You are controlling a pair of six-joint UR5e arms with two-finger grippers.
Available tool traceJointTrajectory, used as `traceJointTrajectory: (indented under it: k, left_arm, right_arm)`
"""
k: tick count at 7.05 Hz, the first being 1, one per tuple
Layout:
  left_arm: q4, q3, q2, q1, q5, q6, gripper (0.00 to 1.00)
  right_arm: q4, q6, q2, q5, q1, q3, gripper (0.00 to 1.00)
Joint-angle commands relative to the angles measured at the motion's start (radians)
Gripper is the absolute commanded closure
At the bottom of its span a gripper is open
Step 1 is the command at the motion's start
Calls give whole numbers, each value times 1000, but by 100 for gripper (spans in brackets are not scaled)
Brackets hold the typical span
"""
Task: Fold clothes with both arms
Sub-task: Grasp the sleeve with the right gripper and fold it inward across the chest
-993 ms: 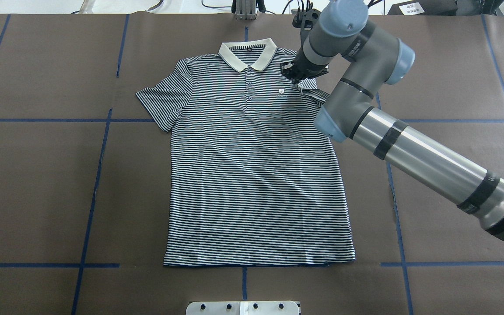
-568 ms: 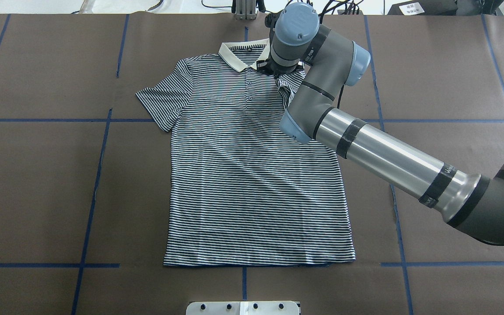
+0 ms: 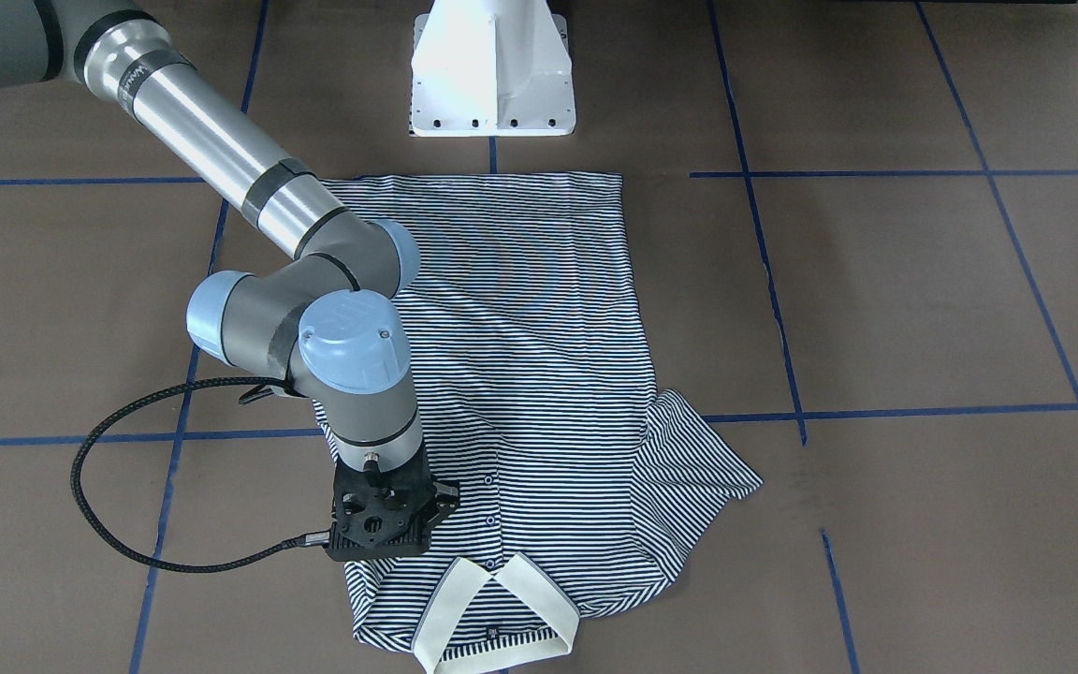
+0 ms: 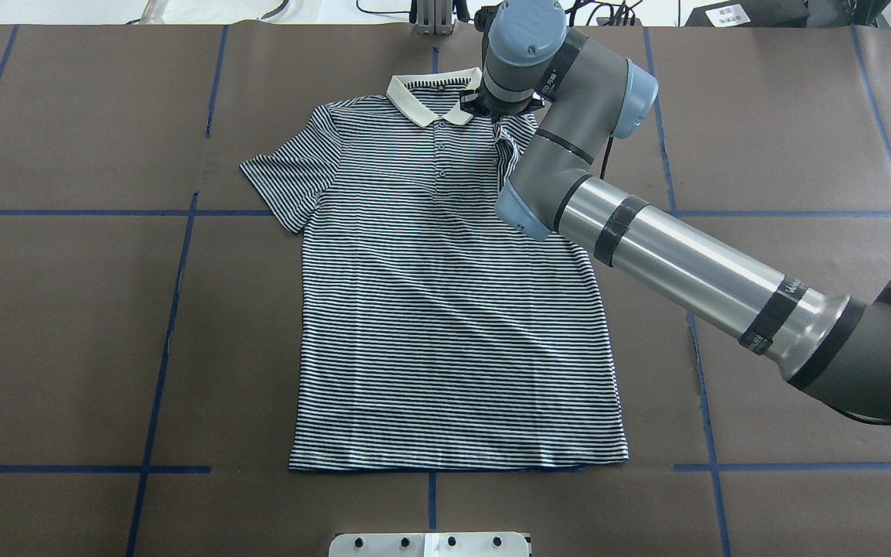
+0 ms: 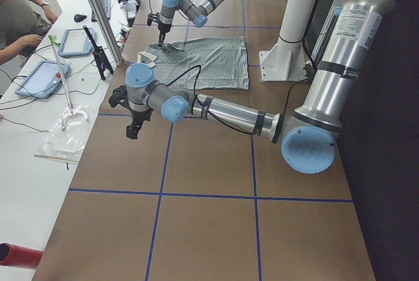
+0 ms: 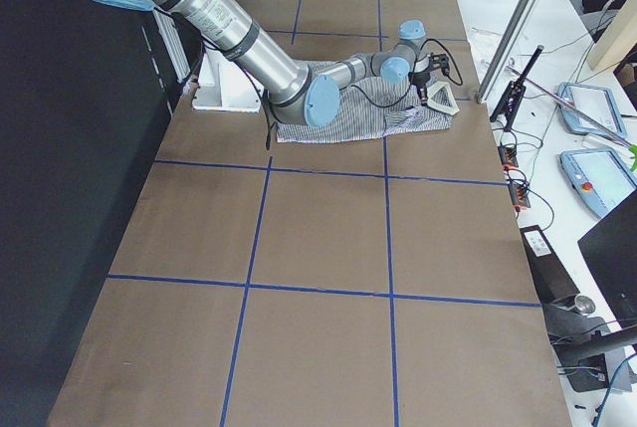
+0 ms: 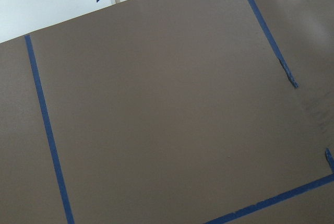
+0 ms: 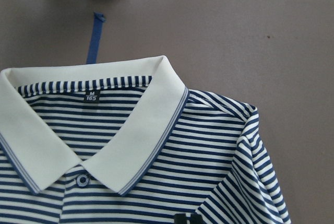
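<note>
Lying face up along the middle of the bench [image 4: 66, 309], the polo shirt [image 4: 445, 325] has its cream collar [image 4: 422, 108] toward the far edge and its hem toward the robot's edge, so both sides are open to a fold. The right arm [image 4: 685, 263] reaches across it, and the right gripper [image 3: 382, 529] is held low just beside the collar. There the right sleeve [image 8: 250, 182] lies turned in over the chest, probably to square that side. Only two dark tips show at the fold, but it most likely pinches the cloth. The left sleeve [image 4: 287, 178] is spread flat. The left gripper [image 5: 133, 124] hangs over bare bench near the left end, well apart from the shirt, and whether it is open or closed cannot be told.
</note>
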Motion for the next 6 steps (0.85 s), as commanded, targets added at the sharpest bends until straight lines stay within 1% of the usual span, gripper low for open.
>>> traceJointTrajectory:
  k: [1,4,5,6]
  left_arm:
    - [-6,3,0,0,0,0,0]
    - [-14,9,-3,1,0,-3,0]
    - [-35,4,-24,45,3,-119,0]
    - [-107,6,-46,129,14,-311,0]
  right_arm:
    - [38,6,5,4,1,6,0]
    - [37,18,24,10,10,30,0]
    - [27,14,24,66,41,35,0]
    - [-37,-1,-10,194,93,97,0]
